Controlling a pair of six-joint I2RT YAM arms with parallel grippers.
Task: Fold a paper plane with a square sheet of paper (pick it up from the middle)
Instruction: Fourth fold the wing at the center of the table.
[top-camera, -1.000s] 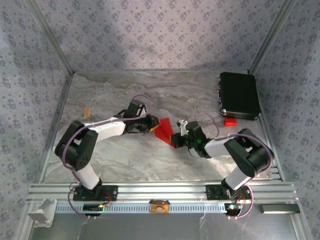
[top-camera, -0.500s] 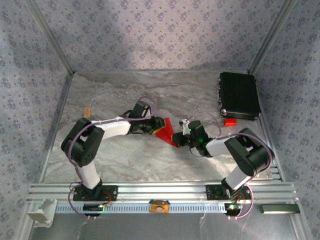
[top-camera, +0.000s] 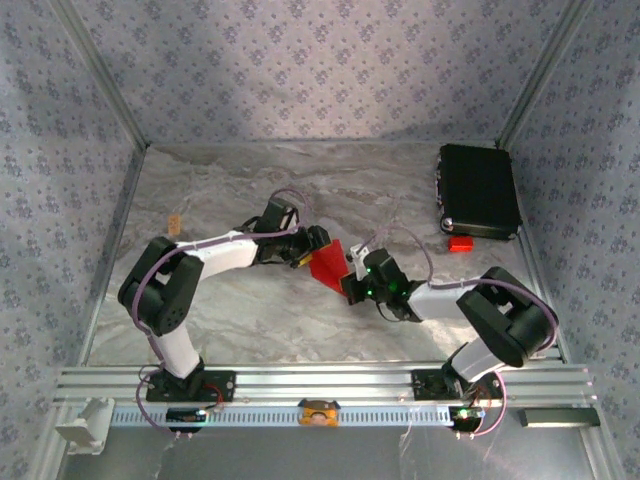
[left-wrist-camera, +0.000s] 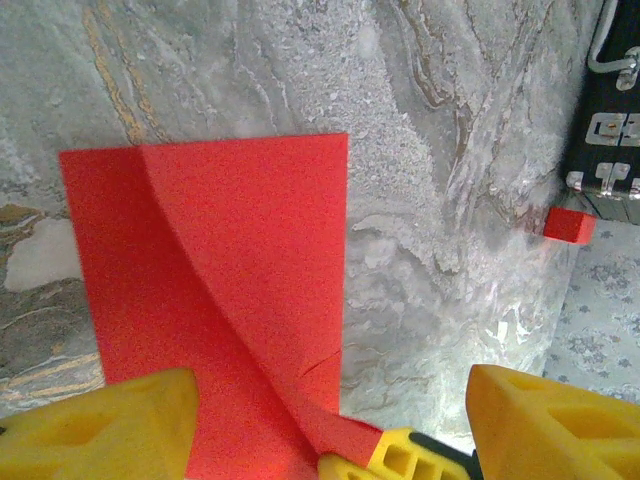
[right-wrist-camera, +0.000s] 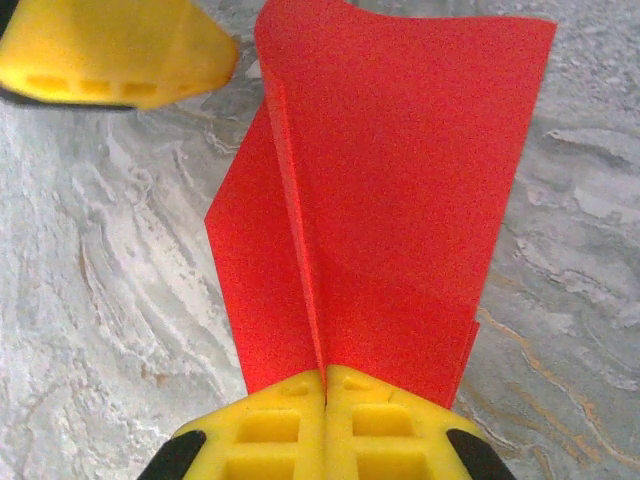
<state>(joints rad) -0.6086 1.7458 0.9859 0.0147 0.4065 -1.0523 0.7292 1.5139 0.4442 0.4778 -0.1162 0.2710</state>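
Note:
The red sheet of paper (top-camera: 327, 263) is folded along a centre crease, and its two flaps spread like wings over the marbled table. My right gripper (right-wrist-camera: 325, 385) is shut on the crease at the narrow end of the paper (right-wrist-camera: 400, 200). In the top view the right gripper (top-camera: 352, 283) is at the paper's near right corner. My left gripper (top-camera: 318, 240) stands open at the paper's far left side. In the left wrist view its yellow fingers (left-wrist-camera: 100, 425) straddle the paper (left-wrist-camera: 210, 290) without touching it. One of those fingers (right-wrist-camera: 110, 45) also shows in the right wrist view.
A black case (top-camera: 478, 190) lies at the back right, with a small chunky red block (top-camera: 460, 243) just in front of it. Both show in the left wrist view, the case (left-wrist-camera: 615, 130) and the block (left-wrist-camera: 569, 225). A small tan scrap (top-camera: 175, 224) lies at the left. Patterned walls enclose the table.
The left gripper has opened, let go of the paper and shifted right along it. The right gripper has drawn a little nearer and leftward with the paper still pinched.

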